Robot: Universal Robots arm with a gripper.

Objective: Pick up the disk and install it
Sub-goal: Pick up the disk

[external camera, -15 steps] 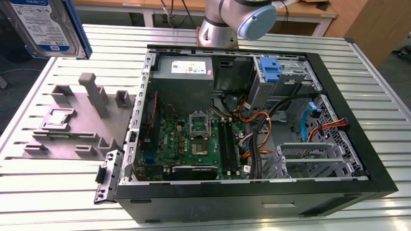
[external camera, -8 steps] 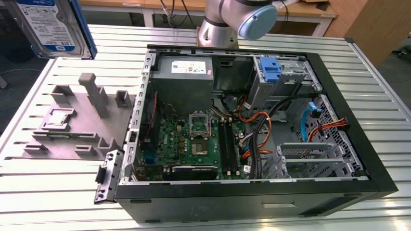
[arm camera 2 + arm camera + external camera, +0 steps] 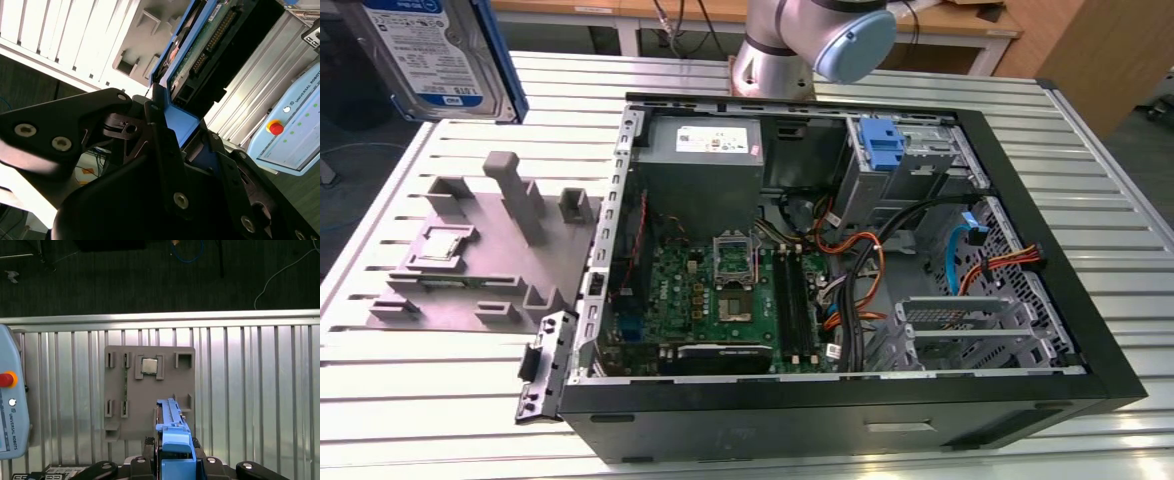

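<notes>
The disk (image 3: pixel 434 55) hangs in the air, off the table (image 3: pixel 454 400), above the table's far corner at the exterior view's left. It stands on edge with its blue-and-white label facing the camera and its blue frame showing down one side. In the second wrist view the gripper (image 3: pixel 182 135) is closed on the end of that blue frame, one black finger (image 3: pixel 160 140) pressed against each side. The disk's (image 3: pixel 210 35) green circuit-board face and connector row rise away from the grip. In the first wrist view the disk (image 3: pixel 172 430) is seen edge-on, sticking up out of the gripper (image 3: pixel 175 465).

Below the disk, near the table's edge at the exterior view's left, lies a grey plastic holder (image 3: pixel 467 250) with upright posts and pockets. A small square chip (image 3: pixel 443 240) sits in one of the pockets. The first wrist view shows the same holder (image 3: pixel 150 390) from above, with the chip (image 3: pixel 149 366) in a pocket of its upper row.

Just beside the holder, filling the middle of the table, lies an open computer case (image 3: pixel 1067 300). Inside it are a grey power-supply box (image 3: pixel 707 140), a green main board (image 3: pixel 720 290), orange and black cables (image 3: pixel 854 270), and a blue latch (image 3: pixel 883 145) near the far wall. The arm's base (image 3: pixel 801 40) stands at the table's far edge, behind the case.
</notes>
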